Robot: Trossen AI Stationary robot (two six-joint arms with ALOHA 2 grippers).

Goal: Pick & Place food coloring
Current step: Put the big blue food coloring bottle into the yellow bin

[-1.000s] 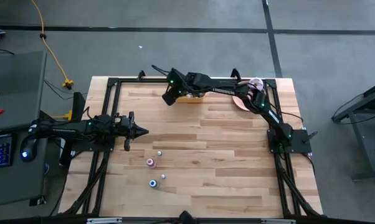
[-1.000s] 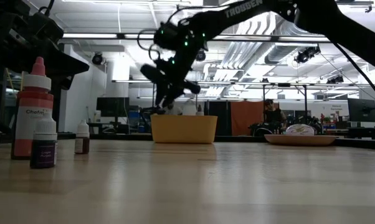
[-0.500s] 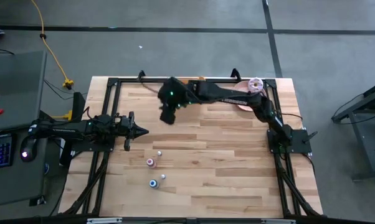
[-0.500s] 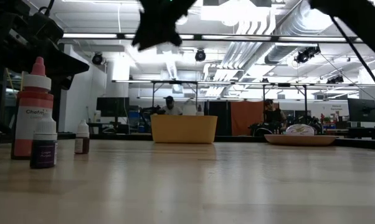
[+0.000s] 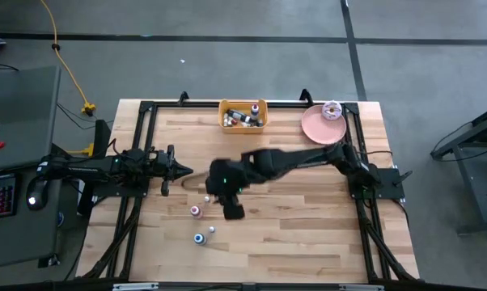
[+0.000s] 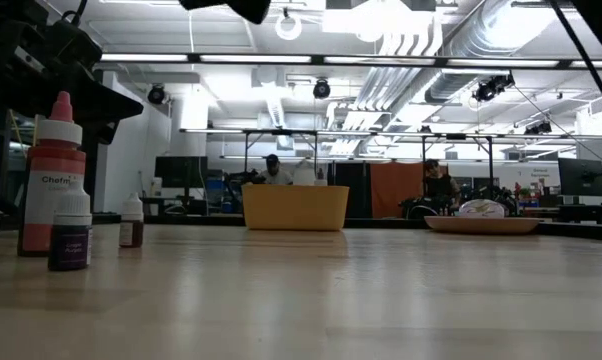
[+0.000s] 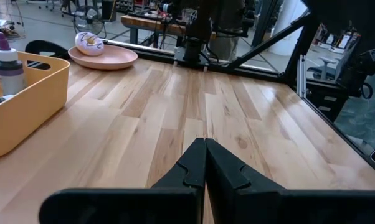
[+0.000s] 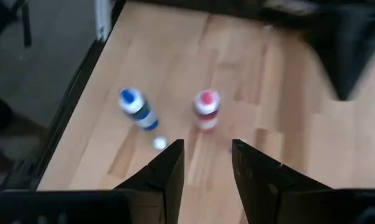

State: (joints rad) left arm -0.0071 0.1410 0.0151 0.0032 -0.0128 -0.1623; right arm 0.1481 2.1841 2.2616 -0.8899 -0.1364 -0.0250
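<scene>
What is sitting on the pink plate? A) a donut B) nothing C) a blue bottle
A: in the high view a pale frosted donut rests on the pink plate, by the table's far right corner; the left wrist view shows the same.

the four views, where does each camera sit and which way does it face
High view: above the table, looking straight down; both arms, the yellow bin, loose food coloring bottles.
Low view: table-top height, level across toward the bin; bottles stand close by.
Left wrist view: past the shut left gripper toward the bin and pink plate.
Right wrist view: down past the open right gripper onto bottles.
Shared: the bin appears in the high, low and left wrist views.
</scene>
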